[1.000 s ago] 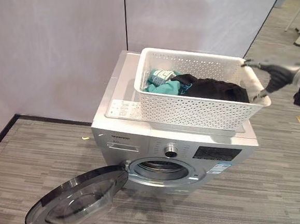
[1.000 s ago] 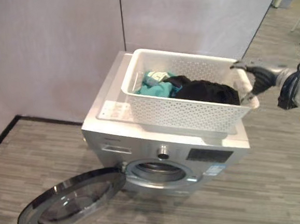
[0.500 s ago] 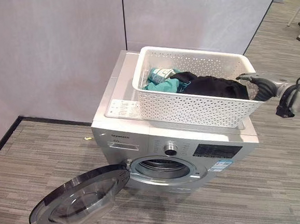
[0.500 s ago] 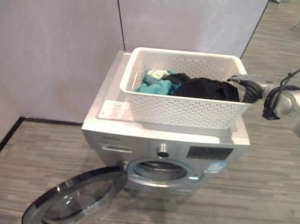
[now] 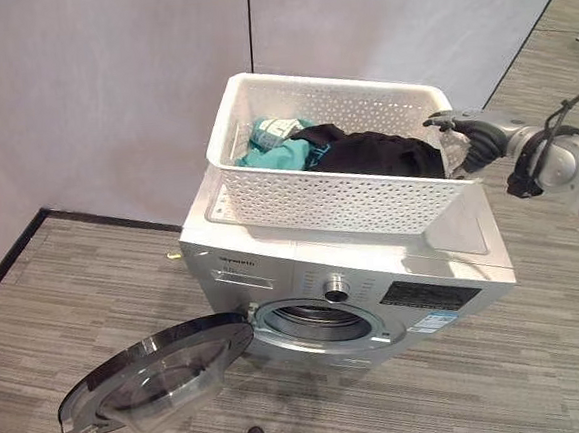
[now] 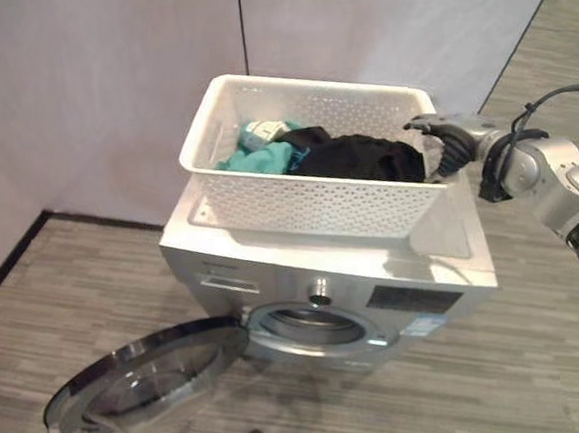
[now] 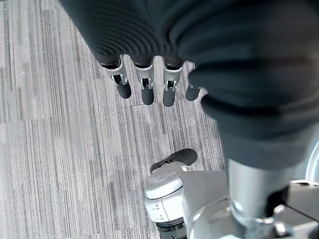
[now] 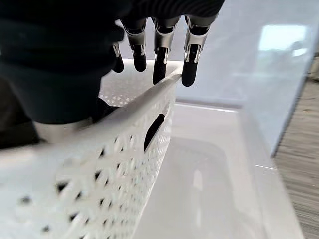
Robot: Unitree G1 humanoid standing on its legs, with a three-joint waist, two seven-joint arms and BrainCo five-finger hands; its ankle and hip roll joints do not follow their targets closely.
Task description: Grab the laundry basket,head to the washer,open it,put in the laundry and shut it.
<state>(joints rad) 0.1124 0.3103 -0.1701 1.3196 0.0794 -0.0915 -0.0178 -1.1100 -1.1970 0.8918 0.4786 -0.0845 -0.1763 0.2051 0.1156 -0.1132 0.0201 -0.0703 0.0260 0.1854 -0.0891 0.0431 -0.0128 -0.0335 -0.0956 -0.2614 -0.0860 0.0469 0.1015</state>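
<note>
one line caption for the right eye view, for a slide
Right hand at the end rim of the white laundry basket on the washer, its door open.

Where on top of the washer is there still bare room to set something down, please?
On the washer, bare lid shows on its right end, between the laundry basket and the lid's right edge, below the right hand at the basket's right rim. A thin strip runs along the front edge. The basket crowds the rest.
</note>
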